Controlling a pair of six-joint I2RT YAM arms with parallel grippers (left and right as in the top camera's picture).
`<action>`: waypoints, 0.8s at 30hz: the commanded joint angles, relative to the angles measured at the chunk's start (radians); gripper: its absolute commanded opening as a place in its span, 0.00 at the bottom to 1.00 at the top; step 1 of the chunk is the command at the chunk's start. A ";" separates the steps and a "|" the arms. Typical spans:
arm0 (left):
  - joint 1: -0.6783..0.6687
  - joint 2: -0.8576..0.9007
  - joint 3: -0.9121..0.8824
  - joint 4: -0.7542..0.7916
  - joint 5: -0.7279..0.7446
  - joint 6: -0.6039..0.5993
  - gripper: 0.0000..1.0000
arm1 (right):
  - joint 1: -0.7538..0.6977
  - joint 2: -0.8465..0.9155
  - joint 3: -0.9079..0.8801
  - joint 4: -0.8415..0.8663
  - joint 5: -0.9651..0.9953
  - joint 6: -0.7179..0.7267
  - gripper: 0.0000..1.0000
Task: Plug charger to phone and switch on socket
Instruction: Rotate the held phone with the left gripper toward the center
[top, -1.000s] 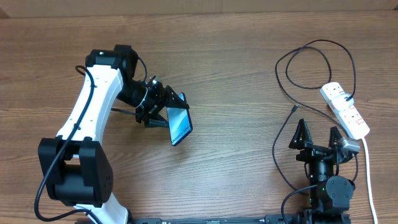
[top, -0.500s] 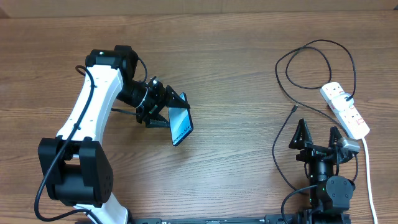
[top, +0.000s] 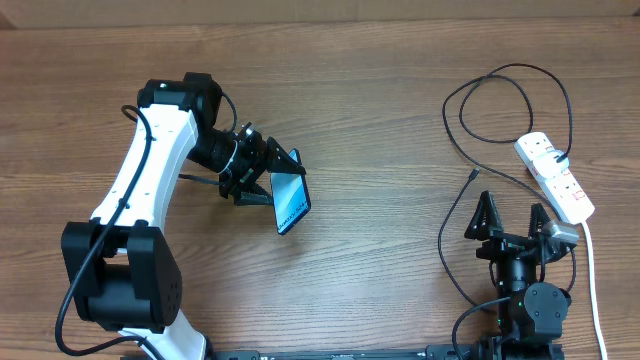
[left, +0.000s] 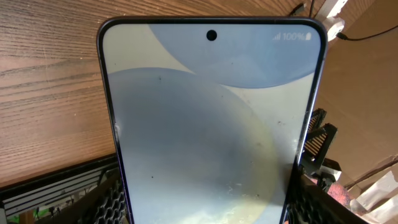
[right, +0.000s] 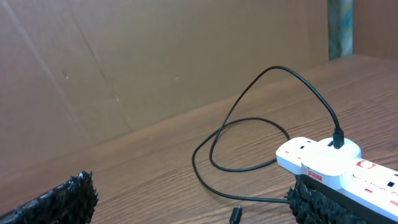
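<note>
My left gripper is shut on the phone and holds it tilted above the table at centre left. The lit pale blue screen fills the left wrist view. The charger cable loops on the table at the right. Its plug sits in the white socket strip, and its small connector tip lies loose on the wood, also seen in the right wrist view. My right gripper is open and empty, just in front of the tip.
The strip's thick white cord runs down the right edge toward the front. A brown cardboard wall stands behind the table. Bare wood lies between the two arms.
The left gripper and phone barely moved between one second ago and now. The right arm has not moved.
</note>
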 joint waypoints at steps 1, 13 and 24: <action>0.005 0.008 0.033 -0.003 0.046 0.012 0.47 | 0.002 -0.012 -0.010 0.004 -0.005 -0.015 1.00; 0.005 0.008 0.033 0.018 0.042 0.012 0.47 | 0.002 -0.012 -0.010 0.004 -0.005 -0.015 1.00; 0.004 0.008 0.032 0.105 -0.088 -0.023 0.48 | 0.002 -0.012 -0.010 0.004 -0.005 -0.015 1.00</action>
